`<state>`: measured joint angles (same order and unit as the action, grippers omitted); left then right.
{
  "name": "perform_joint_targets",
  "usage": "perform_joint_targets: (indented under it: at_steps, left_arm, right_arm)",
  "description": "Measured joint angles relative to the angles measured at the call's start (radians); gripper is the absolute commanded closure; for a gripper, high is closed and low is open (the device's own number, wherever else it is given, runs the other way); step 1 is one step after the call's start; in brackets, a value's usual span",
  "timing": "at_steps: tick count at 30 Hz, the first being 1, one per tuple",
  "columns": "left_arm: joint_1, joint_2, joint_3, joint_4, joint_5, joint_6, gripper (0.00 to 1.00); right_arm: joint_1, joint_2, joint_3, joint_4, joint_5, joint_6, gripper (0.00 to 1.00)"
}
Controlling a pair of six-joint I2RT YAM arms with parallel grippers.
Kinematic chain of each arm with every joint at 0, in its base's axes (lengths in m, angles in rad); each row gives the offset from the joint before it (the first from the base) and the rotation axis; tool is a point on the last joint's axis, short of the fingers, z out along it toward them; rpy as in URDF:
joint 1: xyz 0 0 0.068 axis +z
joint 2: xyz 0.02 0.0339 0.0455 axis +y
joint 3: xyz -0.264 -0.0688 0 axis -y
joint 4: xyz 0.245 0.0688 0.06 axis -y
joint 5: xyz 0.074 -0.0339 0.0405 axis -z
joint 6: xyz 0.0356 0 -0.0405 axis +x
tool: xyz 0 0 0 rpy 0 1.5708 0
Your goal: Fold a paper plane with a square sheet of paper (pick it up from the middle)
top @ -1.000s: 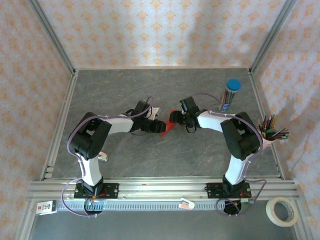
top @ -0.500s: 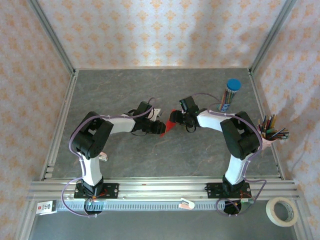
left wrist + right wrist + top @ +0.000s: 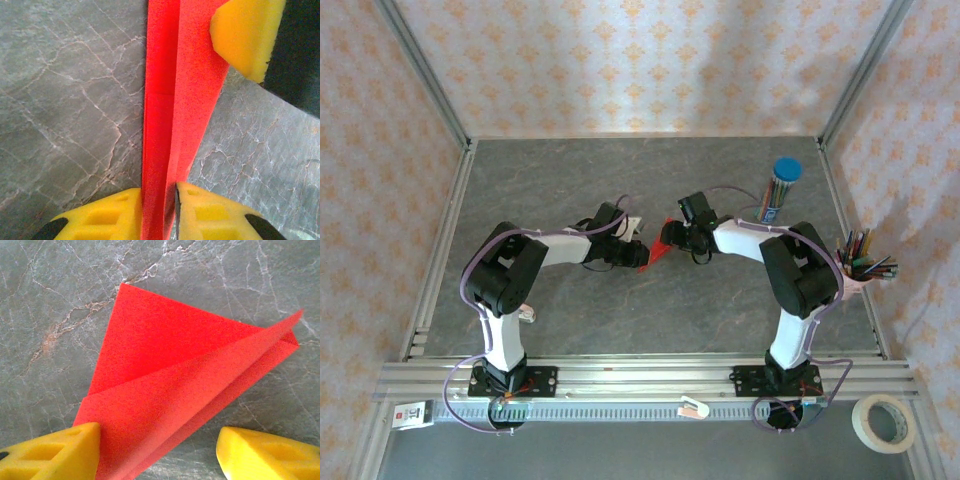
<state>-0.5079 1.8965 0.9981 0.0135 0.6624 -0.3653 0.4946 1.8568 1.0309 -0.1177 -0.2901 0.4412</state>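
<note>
The red sheet of paper is folded into a narrow pointed paper plane [image 3: 661, 249], held just over the grey table's middle between both grippers. In the left wrist view the plane [image 3: 172, 95] runs up as a creased strip. My left gripper [image 3: 159, 212] is shut on its lower end, both yellow pads pressed against the folds. In the right wrist view the plane [image 3: 170, 365] spreads as layered triangular flaps. My right gripper [image 3: 160, 452] stands open around it; the left fingertip [image 3: 60, 452] touches the paper and the right fingertip [image 3: 265, 455] is apart from it.
A blue-capped tube of coloured pencils [image 3: 779, 190] stands at the back right. A cup of pencils [image 3: 861, 266] sits at the right rail. A tape roll [image 3: 885, 422] lies outside the frame, near right. Metal rails [image 3: 620, 375] border the table.
My left gripper's jaws have closed onto the red paper. The right gripper's jaws have narrowed slightly but stay open. Both arms have barely moved.
</note>
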Motion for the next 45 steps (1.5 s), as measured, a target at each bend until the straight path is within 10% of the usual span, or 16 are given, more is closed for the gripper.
perform_joint_targets:
  at_steps: [25,45]
  left_arm:
    - [0.002,0.004,0.004,-0.007,-0.008,0.000,0.81]
    - [0.003,0.010,0.015,-0.024,-0.009,0.000,0.81]
  right_arm:
    - [0.006,-0.104,-0.051,-0.018,0.010,0.020,0.34]
    - [0.053,-0.080,0.006,0.074,-0.151,0.042,0.70]
